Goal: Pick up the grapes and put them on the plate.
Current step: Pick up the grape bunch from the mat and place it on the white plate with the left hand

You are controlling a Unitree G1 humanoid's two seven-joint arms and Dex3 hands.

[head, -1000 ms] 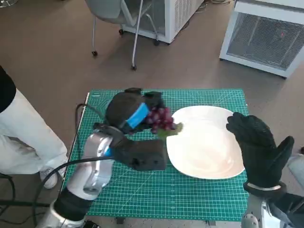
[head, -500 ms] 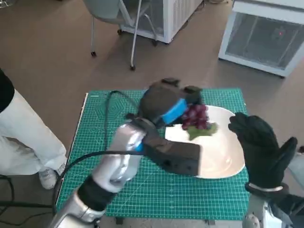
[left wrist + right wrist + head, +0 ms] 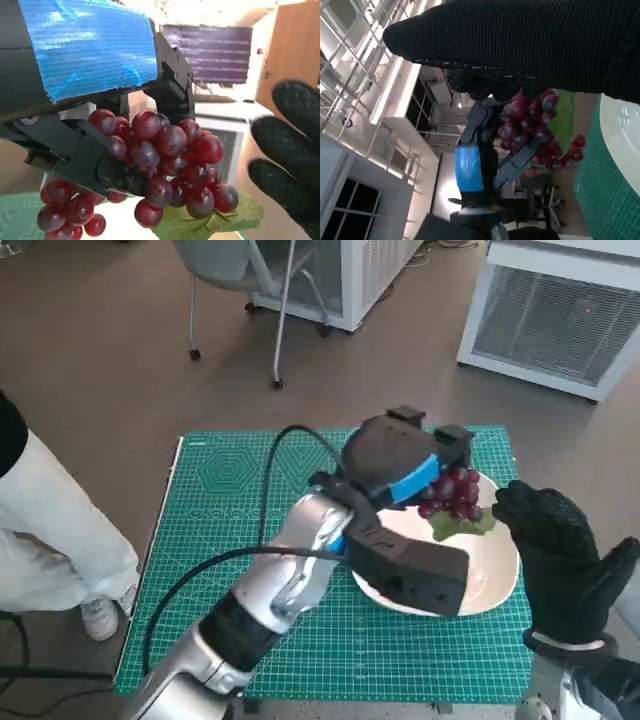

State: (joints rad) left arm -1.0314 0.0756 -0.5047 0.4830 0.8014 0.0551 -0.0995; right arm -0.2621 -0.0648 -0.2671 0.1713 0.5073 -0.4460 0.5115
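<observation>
My left hand [image 3: 395, 468] grips the grapes [image 3: 452, 495] at the top of the bunch, fingers [image 3: 172, 87] closed around the upper berries; the rest hangs free with a green leaf [image 3: 207, 220] underneath. The bunch is in the air over the far-right part of the plate [image 3: 495, 570], not touching it as far as I can tell. My right hand [image 3: 565, 560] holds nothing, fingers spread, just beside the plate's right edge. Judgement: light, soft load, loosely jointed, so the lower berries swing and could drop off. Smooth skins look slippery; squeezing harder risks crushing. Best hold is high, as now.
</observation>
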